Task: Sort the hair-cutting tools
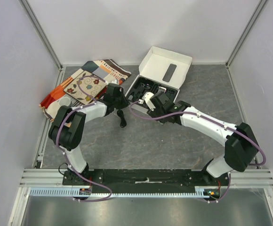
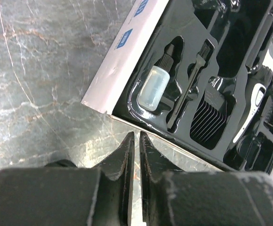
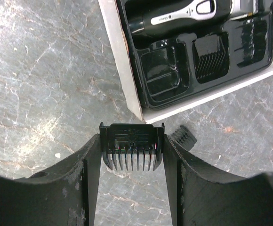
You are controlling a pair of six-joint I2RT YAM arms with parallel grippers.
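Observation:
My right gripper (image 3: 132, 143) is shut on a black comb attachment (image 3: 132, 135), teeth pointing toward the wrist, held above the table just short of the white box's corner (image 3: 127, 70). In the box's black tray (image 3: 167, 96) lie the black-and-silver clipper (image 3: 183, 14) and another comb attachment (image 3: 211, 61). A small ribbed black piece (image 3: 183, 136) lies on the table beside the held comb. My left gripper (image 2: 137, 134) is shut with nothing in it, hovering near the box's other corner (image 2: 101, 101). A black cord (image 1: 122, 118) lies on the table below it.
The tray also holds a small clear bottle (image 2: 152, 87), a thin brush (image 2: 188, 94) and a comb (image 2: 209, 117). The box lid (image 1: 167, 63) stands open at the back. A patterned cloth (image 1: 87, 82) with a white cup (image 1: 65, 101) lies at the left.

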